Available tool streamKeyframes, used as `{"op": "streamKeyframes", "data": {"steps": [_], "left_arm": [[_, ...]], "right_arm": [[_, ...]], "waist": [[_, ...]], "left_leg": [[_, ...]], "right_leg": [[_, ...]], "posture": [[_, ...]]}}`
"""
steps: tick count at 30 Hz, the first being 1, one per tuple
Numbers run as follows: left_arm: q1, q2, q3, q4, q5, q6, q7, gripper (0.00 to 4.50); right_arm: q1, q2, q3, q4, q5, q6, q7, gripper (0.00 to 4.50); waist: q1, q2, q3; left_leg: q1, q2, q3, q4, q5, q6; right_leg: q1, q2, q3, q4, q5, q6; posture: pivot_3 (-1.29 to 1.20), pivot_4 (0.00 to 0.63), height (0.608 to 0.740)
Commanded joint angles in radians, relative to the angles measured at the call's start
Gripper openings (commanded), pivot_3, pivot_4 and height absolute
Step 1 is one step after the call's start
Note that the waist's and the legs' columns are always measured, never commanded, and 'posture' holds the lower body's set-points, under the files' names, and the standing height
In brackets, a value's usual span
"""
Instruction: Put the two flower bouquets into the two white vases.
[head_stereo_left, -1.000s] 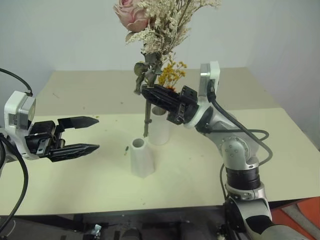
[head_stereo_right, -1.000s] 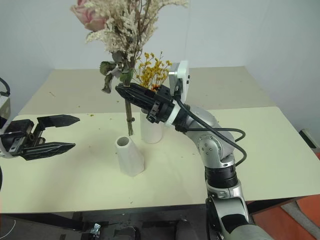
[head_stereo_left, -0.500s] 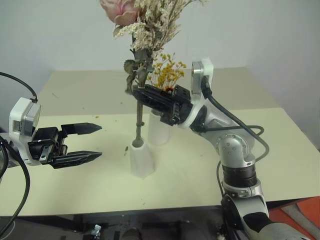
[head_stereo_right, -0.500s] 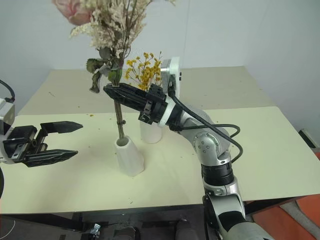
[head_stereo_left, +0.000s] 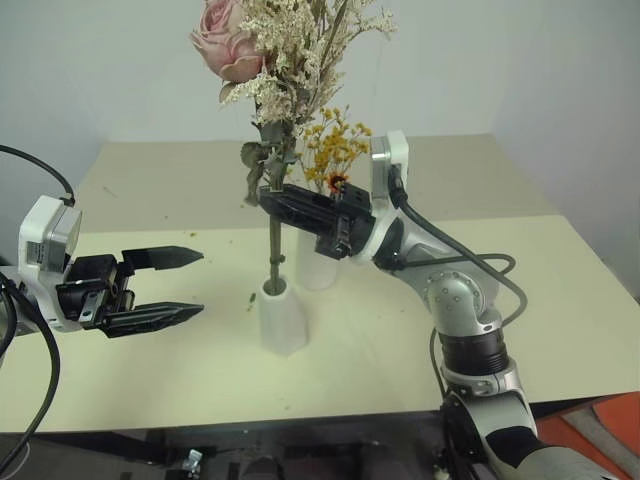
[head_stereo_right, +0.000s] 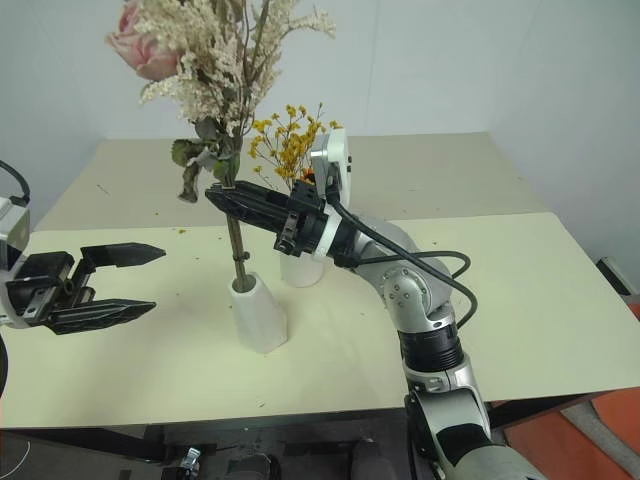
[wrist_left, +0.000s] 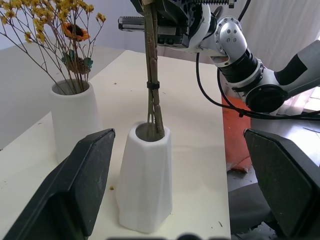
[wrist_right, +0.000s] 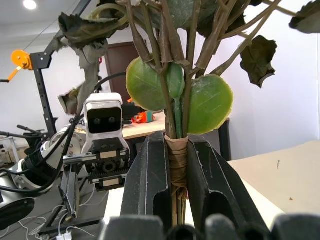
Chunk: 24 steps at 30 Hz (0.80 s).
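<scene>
While the right gripper (head_stereo_left: 275, 197) pinches the rose bouquet (head_stereo_left: 285, 60), the cream table (head_stereo_left: 560, 290) meets pale walls; left gripper (head_stereo_left: 175, 285) spread

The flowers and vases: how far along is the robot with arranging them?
Done: the yellow-orange bouquet stands in the taller vase. In hand: the right gripper is shut on the pink-rose bouquet, stem ends inside the shorter vase. Left: letting go. The left gripper is open, holding nothing.

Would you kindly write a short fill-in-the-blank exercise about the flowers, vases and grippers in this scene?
1. The right gripper is shut on the stems of the ____ rose bouquet.
2. Those stems enter the ____ vase.
3. The yellow-orange bouquet stands in the ____ vase.
4. The left gripper is ____.

Answers: pink; shorter; taller; open
</scene>
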Motion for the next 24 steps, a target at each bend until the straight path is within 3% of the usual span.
{"op": "streamKeyframes", "data": {"steps": [1,24], "left_arm": [[0.003,0.014,0.041,-0.024,-0.019,-0.013,0.004,4.50],[-0.012,0.010,0.015,-0.004,-0.004,-0.033,0.004,4.50]], "right_arm": [[-0.007,0.004,0.007,-0.003,-0.014,-0.017,0.007,0.23],[-0.008,0.002,0.010,0.014,-0.037,-0.030,0.022,0.23]], "waist": [[0.000,0.000,0.000],[0.000,0.000,0.000]], "left_leg": [[0.000,0.000,0.000,0.000,0.000,0.000],[-0.002,0.000,0.000,0.000,0.000,0.000]], "right_leg": [[0.000,0.000,0.000,0.000,0.000,0.000],[-0.002,0.000,0.000,0.000,0.000,0.000]], "posture": [[0.00,0.150,0.740],[0.00,0.150,0.740]]}}
